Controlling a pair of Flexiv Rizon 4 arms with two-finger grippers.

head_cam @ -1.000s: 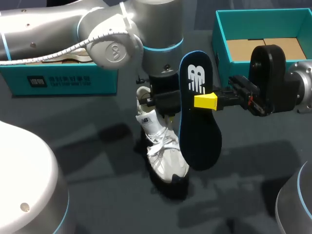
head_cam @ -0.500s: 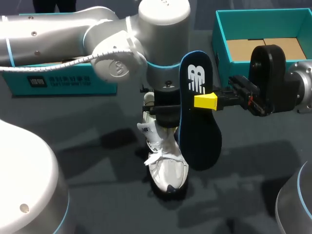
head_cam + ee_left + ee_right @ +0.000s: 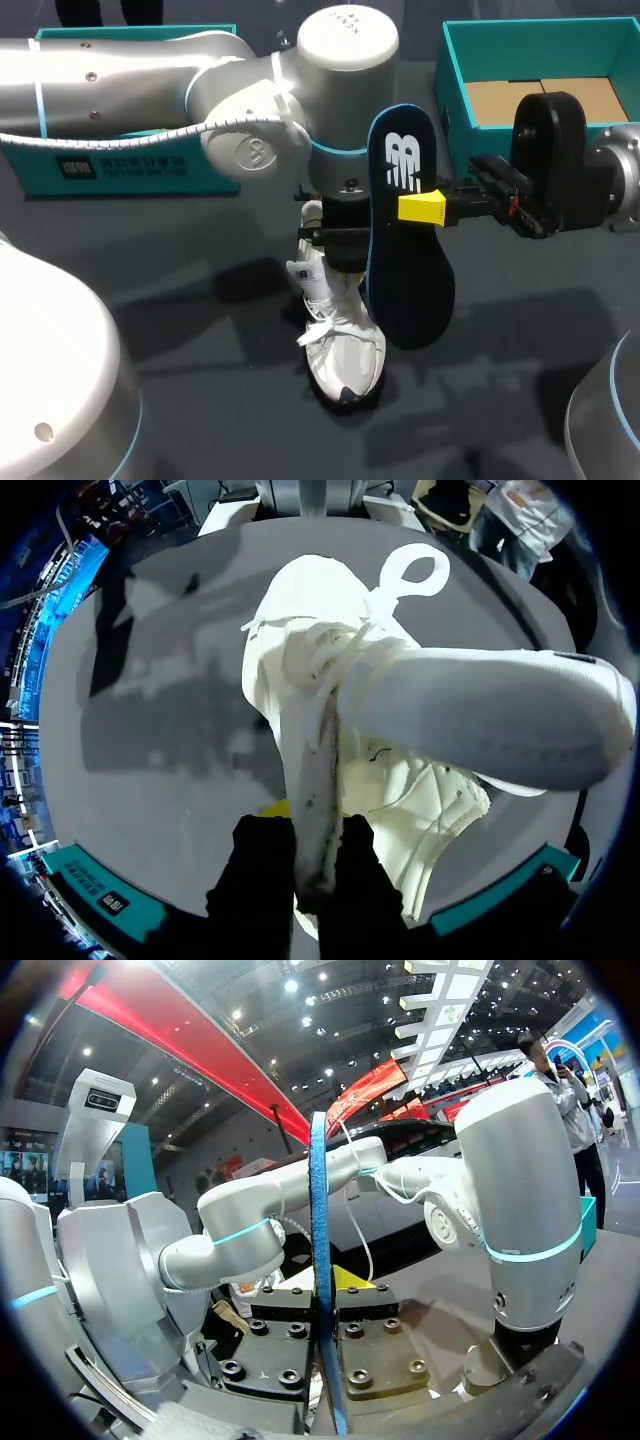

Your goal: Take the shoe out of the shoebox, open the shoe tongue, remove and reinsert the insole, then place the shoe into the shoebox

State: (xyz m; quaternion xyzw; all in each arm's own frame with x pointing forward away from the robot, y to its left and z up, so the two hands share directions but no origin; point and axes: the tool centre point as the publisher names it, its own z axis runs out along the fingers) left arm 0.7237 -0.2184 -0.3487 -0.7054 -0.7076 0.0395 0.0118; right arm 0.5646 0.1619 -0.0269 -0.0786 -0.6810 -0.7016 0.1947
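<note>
Left pincer (image 3: 318, 865): closed tightly on a white strip of the shoe (image 3: 345, 350); both black fingers press it from two sides. Which part of the upper this strip is, I cannot tell.
Right pincer (image 3: 422, 208): closed on the insole (image 3: 405, 250), near its middle; in the right wrist view the two fingers grip the thin blue edge between them.
Shoe: white, with white laces, it hangs from the left pincer with the toe pointing down and the heel up, low over the worktop (image 3: 200, 300). Whether the toe touches the surface I cannot tell. In the left wrist view the lace loop is ahead of the fingers.
Insole: dark blue, with a white mark on its upper part; it stands almost upright in the air in the right pincer, just beside the shoe and partly in front of it in the head view.
Shoebox (image 3: 455, 70): teal, open, with a brown cardboard bottom, at the far right of the worktop, well apart from the shoe.
Second teal box (image 3: 140, 170): at the far left, behind the left arm (image 3: 150, 70).
</note>
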